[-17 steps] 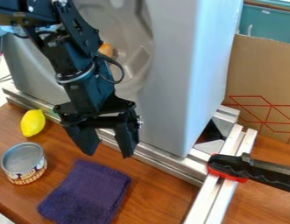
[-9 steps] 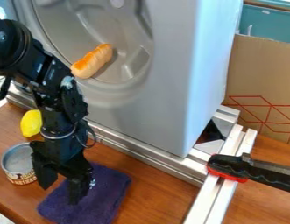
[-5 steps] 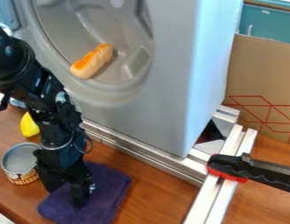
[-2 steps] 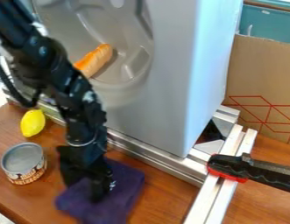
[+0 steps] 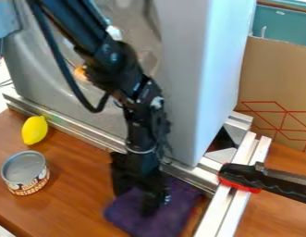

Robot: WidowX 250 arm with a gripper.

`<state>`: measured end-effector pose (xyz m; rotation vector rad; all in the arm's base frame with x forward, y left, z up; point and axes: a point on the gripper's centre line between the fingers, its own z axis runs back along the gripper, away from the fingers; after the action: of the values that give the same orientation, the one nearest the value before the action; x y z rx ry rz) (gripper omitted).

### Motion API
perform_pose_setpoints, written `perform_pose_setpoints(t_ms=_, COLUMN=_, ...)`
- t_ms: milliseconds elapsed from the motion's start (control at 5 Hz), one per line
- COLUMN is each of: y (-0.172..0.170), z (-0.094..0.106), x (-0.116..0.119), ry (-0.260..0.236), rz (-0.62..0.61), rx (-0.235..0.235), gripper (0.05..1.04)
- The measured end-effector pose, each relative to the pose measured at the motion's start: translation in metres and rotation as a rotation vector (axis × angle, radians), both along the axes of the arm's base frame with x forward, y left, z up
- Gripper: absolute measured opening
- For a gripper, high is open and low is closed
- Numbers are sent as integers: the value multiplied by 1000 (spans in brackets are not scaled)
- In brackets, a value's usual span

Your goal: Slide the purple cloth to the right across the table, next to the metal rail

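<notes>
Purple cloth [image 5: 174, 207], fuzzy, softly folded, touching angular black hand [image 5: 135, 202]

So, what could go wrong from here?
The cloth lies close beside the rail; pushed that way, it might bunch or snag.
The clamp sits over that rail, so the gripper could knock it.
The arm crosses in front of the gray housing and might scrape it.

Brightly lit, pale glare on rails [image 5: 239, 203]

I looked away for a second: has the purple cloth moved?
Yes, the cloth has slid away from the can, towards the metal rails.
</notes>
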<state>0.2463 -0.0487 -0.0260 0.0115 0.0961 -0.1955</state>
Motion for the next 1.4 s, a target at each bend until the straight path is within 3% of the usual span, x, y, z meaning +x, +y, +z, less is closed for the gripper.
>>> perform_pose_setpoints(t_ms=400, y=-26, z=4, x=0, ry=24, rz=-2, rx=36, gripper=1001)
perform_pose_setpoints(t_ms=600, y=-31, z=26, x=-11, ry=-36, rz=1, rx=73, gripper=1001)
perform_pose_setpoints(t_ms=800, y=-22, z=64, x=-16, ry=-125, rz=26, rx=135, gripper=1001)
perform_pose_setpoints(t_ms=1000, y=-16, z=81, x=-22, ry=-153, rz=23, rx=154, gripper=1001)
perform_pose_setpoints(t_ms=1200, y=-9, z=90, x=-42, ry=-26, rz=-26, rx=137, gripper=1001)
perform_pose_setpoints(t_ms=1400, y=7, z=107, x=-69, ry=27, rz=-32, rx=78, gripper=1001)
